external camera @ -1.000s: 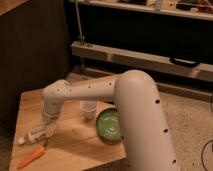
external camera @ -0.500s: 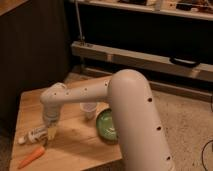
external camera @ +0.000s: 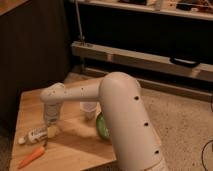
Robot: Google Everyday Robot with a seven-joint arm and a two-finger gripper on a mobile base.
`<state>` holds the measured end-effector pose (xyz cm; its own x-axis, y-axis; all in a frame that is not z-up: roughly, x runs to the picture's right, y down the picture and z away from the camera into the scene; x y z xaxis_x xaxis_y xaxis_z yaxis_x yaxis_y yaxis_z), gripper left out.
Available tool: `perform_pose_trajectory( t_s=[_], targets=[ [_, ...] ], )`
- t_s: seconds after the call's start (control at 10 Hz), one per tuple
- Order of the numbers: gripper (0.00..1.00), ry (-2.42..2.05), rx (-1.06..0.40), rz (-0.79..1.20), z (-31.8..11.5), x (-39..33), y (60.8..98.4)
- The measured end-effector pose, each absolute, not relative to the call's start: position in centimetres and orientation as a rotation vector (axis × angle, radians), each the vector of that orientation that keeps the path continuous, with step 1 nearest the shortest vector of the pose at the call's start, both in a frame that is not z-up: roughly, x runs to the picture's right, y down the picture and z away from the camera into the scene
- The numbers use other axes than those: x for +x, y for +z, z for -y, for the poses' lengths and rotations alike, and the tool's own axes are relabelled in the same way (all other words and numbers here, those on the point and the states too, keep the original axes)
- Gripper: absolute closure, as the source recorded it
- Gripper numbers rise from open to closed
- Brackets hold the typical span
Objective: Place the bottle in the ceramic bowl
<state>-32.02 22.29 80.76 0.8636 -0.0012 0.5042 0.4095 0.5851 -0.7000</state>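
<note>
The bottle (external camera: 35,135) lies on its side near the left front of the wooden table (external camera: 70,147), whitish with a pale label. My gripper (external camera: 51,130) hangs down from the white arm (external camera: 120,115), right beside the bottle's right end, low over the table. The ceramic bowl (external camera: 102,127) is green and sits to the right; most of it is hidden behind my arm. I cannot tell if the gripper touches the bottle.
An orange carrot (external camera: 31,156) lies in front of the bottle near the table's front left edge. A translucent plastic cup (external camera: 88,110) stands between gripper and bowl. A dark wall stands at the left and a metal shelf rail (external camera: 140,60) behind the table.
My arm's big link has swung left and closer, covering more of the green bowl. The gripper stays by the bottle's right end. The bottle, carrot and cup have not moved.
</note>
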Motion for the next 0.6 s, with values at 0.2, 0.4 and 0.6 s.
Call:
perform_pose_trajectory(
  t_s=[0.2, 0.4, 0.6],
  targets=[
    [0.96, -0.235, -0.92, 0.472, -20.7, -31.3, 80.4],
    [1.0, -0.219, -0.88, 0.473, -17.4, -30.3, 78.9],
    [1.0, -0.175, -0.838, 0.47, -12.8, -27.3, 76.1]
  ],
)
